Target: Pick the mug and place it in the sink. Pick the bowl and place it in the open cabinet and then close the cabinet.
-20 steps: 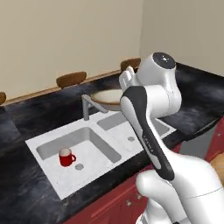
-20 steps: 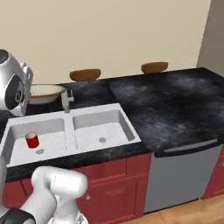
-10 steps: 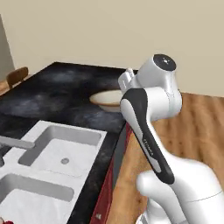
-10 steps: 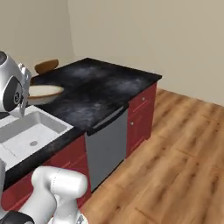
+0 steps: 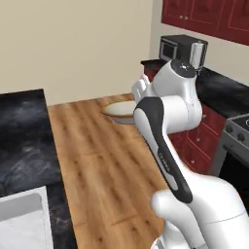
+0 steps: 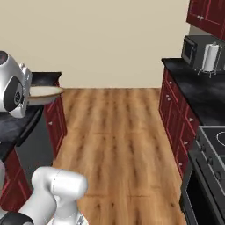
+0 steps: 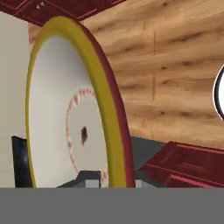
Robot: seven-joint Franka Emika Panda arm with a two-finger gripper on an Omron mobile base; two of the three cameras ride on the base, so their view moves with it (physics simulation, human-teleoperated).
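1. The bowl [image 5: 119, 110] was held in the air over the wooden floor [image 5: 97, 160], level in both base views, with its rim just beside the arm's white wrist.
2. In the right base view the bowl [image 6: 44, 92] jutted out from behind the arm's grey-white head, above the end of the black counter [image 6: 19, 125] and the red cabinet front below it.
3. In the hand view the bowl [image 7: 65, 113] stood nearly edge-on, its yellow-tan rim and dark red outside facing right and its pale inside, with a ring of small red marks, facing left.
4. The end effector [image 7: 109, 181] was clamped on the bowl's rim at the bottom of the hand view; one finger tip [image 7: 87, 178] lay against the pale inside, and the other was mostly hidden behind the rim.
5. A corner of the sink [image 5: 22, 221] showed at the lower left of the left base view, set into the black counter [image 5: 24, 141].
6. Across the floor ran a second black counter [image 6: 197, 90] on dark red drawer fronts, carrying a microwave [image 6: 197, 48] near its far end and a paper towel roll [image 6: 212, 56] just beside it.
7. Dark red upper cabinets [image 5: 204, 17] hung on the wall above the microwave [image 5: 182, 48].
8. Part of a stove [image 6: 211, 145] showed at the right edge of the right base view.
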